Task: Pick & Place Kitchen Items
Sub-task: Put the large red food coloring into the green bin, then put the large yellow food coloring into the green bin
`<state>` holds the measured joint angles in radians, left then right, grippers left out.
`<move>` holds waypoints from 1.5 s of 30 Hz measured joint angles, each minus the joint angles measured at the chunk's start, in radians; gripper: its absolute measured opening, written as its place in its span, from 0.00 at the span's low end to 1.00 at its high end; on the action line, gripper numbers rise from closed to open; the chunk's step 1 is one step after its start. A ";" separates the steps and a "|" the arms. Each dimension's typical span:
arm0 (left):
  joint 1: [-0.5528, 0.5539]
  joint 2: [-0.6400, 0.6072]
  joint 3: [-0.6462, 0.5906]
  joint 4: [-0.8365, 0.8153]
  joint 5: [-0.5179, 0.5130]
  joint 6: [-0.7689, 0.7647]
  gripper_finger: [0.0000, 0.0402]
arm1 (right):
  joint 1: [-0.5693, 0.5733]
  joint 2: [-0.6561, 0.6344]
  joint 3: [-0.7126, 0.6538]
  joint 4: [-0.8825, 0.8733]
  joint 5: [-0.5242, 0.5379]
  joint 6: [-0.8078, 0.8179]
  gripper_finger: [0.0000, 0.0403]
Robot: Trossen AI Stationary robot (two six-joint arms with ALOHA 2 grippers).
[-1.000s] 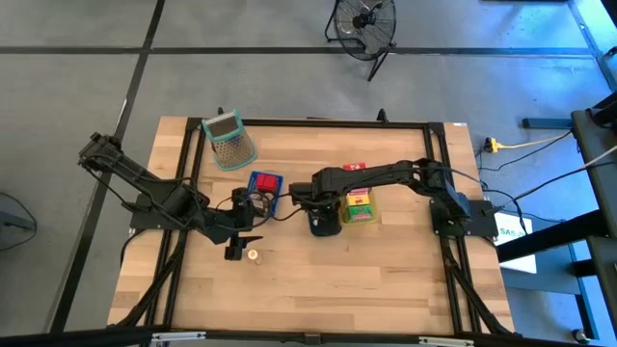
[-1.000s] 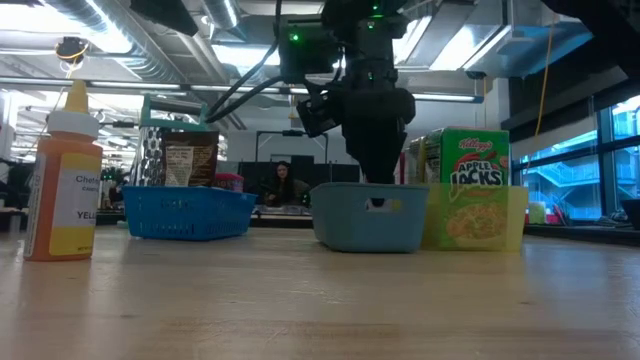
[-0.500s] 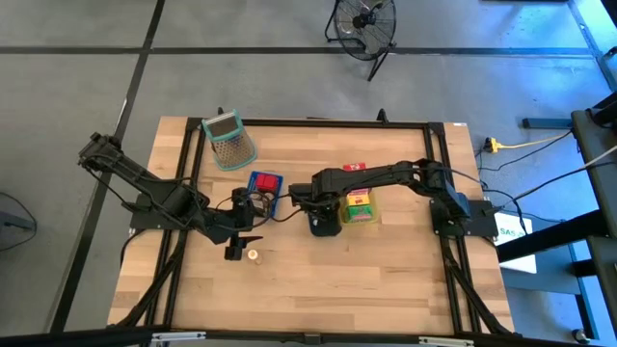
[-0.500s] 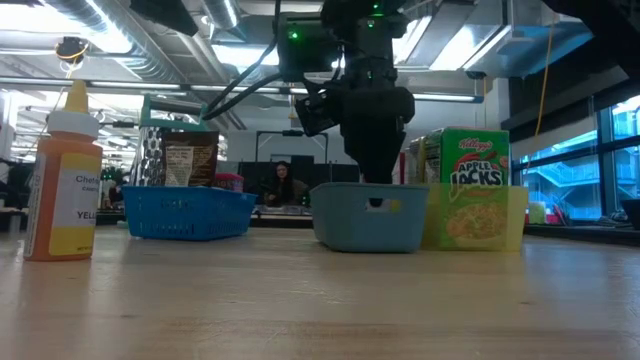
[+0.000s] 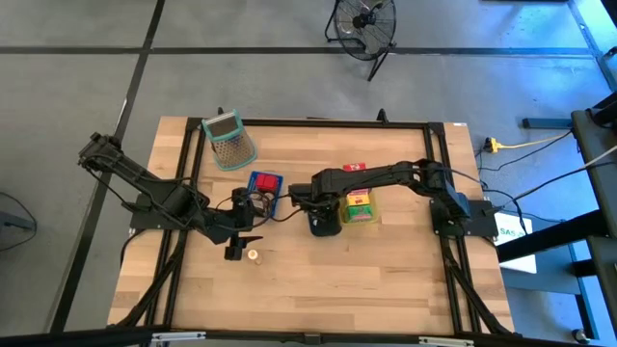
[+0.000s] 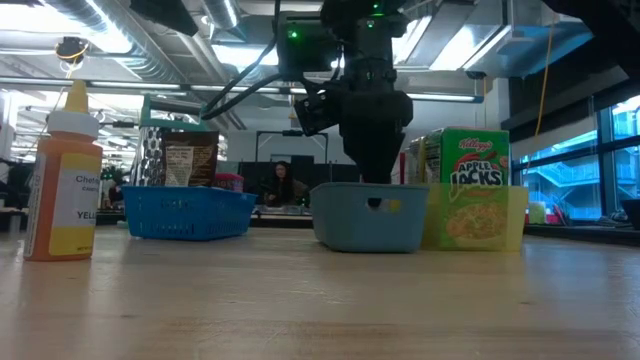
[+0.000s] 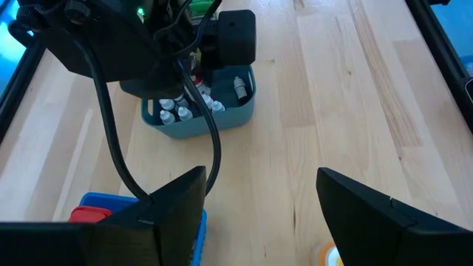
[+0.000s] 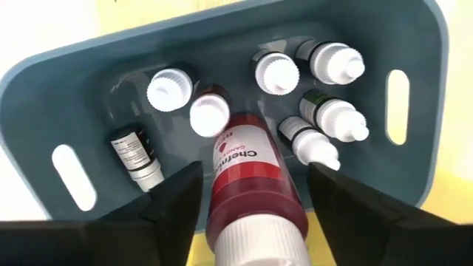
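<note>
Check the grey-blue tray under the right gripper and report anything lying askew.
One thing stands out: a small white-capped bottle lies tilted at one end, while the red Chefmaster bottle between the right gripper fingers and the other small bottles stand upright in the grey-blue plastic tray. The fingers stand apart beside the red bottle.

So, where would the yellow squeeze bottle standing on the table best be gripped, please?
Grip the yellow squeeze bottle around its straight middle, below the white cap, coming in level from the side: it stands upright, and the tapered nozzle offers little hold.
</note>
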<state>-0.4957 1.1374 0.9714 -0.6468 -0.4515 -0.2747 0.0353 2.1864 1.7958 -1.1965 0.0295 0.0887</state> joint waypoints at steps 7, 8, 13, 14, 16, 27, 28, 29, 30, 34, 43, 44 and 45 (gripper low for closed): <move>0.000 0.000 0.000 0.000 0.000 0.000 0.63 | 0.000 0.000 0.000 0.000 -0.011 0.000 0.67; 0.000 0.000 0.000 0.000 0.000 0.000 0.63 | 0.000 0.000 0.000 0.000 -0.011 0.000 0.67; 0.000 0.000 0.000 0.000 0.000 0.000 0.63 | 0.000 0.000 0.000 -0.001 -0.012 0.001 0.67; 0.000 0.000 0.000 0.000 0.000 -0.001 0.63 | 0.000 0.000 0.000 -0.004 -0.012 0.002 0.67; 0.000 0.000 0.000 0.000 0.000 -0.002 0.63 | 0.000 0.000 0.000 -0.011 -0.015 0.004 0.67; 0.000 0.000 0.000 0.001 0.000 -0.003 0.63 | 0.001 0.001 0.027 -0.040 -0.014 0.004 0.67; 0.000 0.000 0.000 0.001 0.000 -0.003 0.63 | 0.002 0.000 0.039 -0.038 -0.015 0.004 0.67; 0.000 0.000 0.000 0.001 0.000 -0.003 0.63 | 0.004 0.001 0.053 -0.038 -0.014 0.003 0.67; 0.000 0.000 0.000 0.001 0.000 -0.003 0.63 | 0.007 0.001 0.067 -0.043 -0.014 0.002 0.67; 0.000 0.000 0.000 0.001 0.000 -0.003 0.63 | 0.024 0.000 0.144 -0.076 -0.014 -0.016 0.67; 0.000 -0.003 0.005 0.018 0.026 0.000 0.63 | 0.065 0.002 0.332 -0.179 -0.013 -0.026 0.67; 0.000 -0.003 0.006 0.022 0.043 -0.008 0.63 | 0.071 0.002 0.351 -0.192 -0.012 -0.026 0.67; 0.000 -0.003 0.007 0.024 0.060 -0.018 0.63 | 0.078 0.003 0.367 -0.202 -0.011 -0.026 0.67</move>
<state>-0.4957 1.1339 0.9783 -0.6224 -0.3911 -0.2924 0.1135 2.1890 2.1627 -1.3987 0.0184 0.0629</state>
